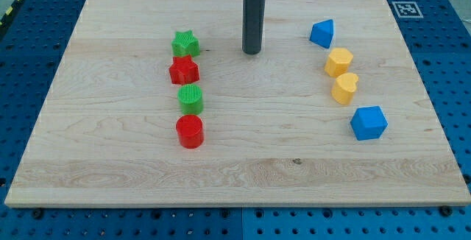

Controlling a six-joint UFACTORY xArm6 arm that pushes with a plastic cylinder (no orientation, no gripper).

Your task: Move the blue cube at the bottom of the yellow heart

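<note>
So we've got no fingers on this rig at all, nothing to spread or pinch, just the dark rod, and our tip [252, 51] sits on the tabletop [110, 174] up near the view's top, roughly centre. It's touching nothing. The nearest block is the green star [185, 44] off to the view's left, and the blue cube [368, 123] we're after is well apart, down toward the view's right.

That cube sits just below and slightly right of the yellow heart [344, 88], near it but with a gap, so we'd say the job looks close to done or needs only a nudge leftward and up.

The right-hand blocks run in a loose column: blue triangular block [321, 32] at top, a yellow hexagon-ish block [339, 62], the heart, then the cube. On the left, another column: green star, red star [184, 71], green cylinder [191, 99], red cylinder [190, 131]. Parked between the columns, our tip stays clear of both.
</note>
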